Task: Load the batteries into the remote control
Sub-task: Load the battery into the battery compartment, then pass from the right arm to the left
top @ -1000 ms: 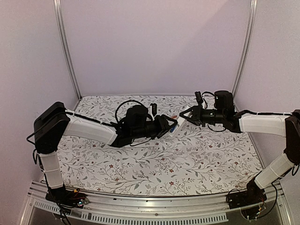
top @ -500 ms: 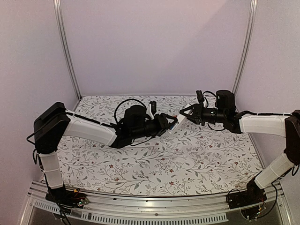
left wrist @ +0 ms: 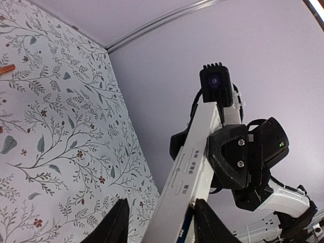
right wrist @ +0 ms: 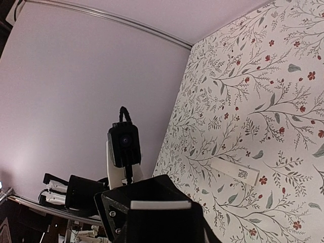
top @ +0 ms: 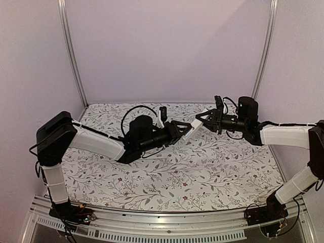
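Note:
The white remote control hangs in the air between both grippers, above the flowered cloth. My left gripper is part open around its near end. My right gripper is shut on its far end. In the left wrist view the remote runs up from between my fingers, with the right gripper's black finger on its side. A blue sliver, probably the blue battery, shows against the remote's underside. The orange-red battery lies on the cloth. The right wrist view shows only the remote's white end edge.
A flat white cover piece with a small label lies on the cloth below the grippers. Metal frame posts and pale walls close in the back and sides. The left wrist camera faces the right one closely.
Both grippers have risen a little and drifted toward the back, carrying the remote between them. The remote now tilts up more toward the right gripper.

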